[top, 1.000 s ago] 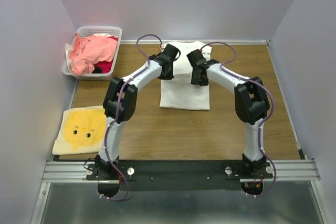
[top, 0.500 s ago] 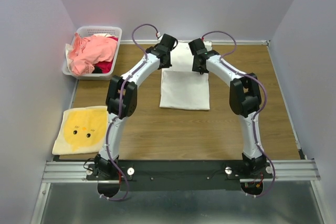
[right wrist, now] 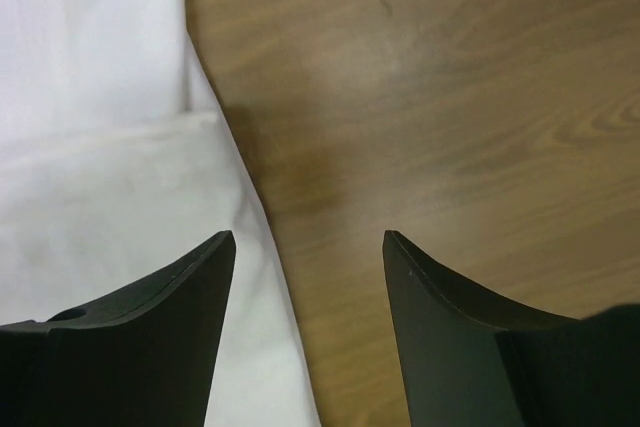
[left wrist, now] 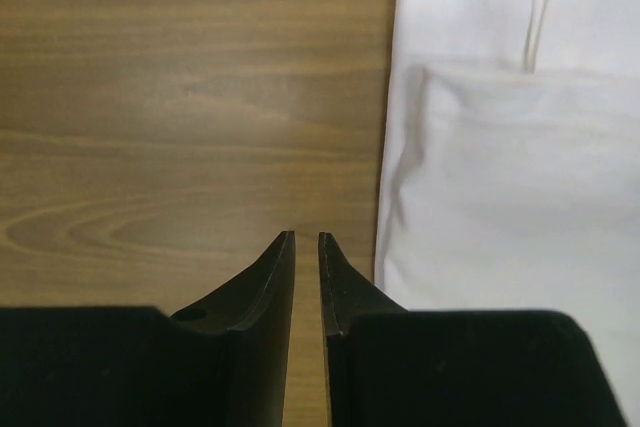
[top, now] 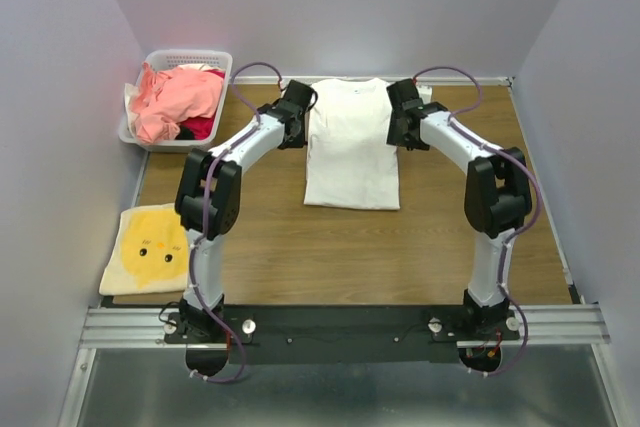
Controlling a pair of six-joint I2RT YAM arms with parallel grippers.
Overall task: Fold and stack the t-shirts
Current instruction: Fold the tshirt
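Pale lilac walls enclose a brown wood-grain desk (top: 300, 247). The white cotton t-shirt (top: 350, 152) lies flat, folded narrow. Left hand (left wrist: 306, 239) nearly closed, empty; right hand (right wrist: 308, 239) wide, empty.

1. I see a wood-grain tabletop (top: 300, 247), brown with darker streaks, filling the middle of the overhead view.
2. Plain pale lavender-grey walls (top: 350, 7) close it in at the back and on both sides.
3. A metal rail (top: 340, 322) runs along the near edge, with a grey floor (top: 330, 397) below it.
4. The light is soft and even, with a faint sheen on the wood in my wrist views.
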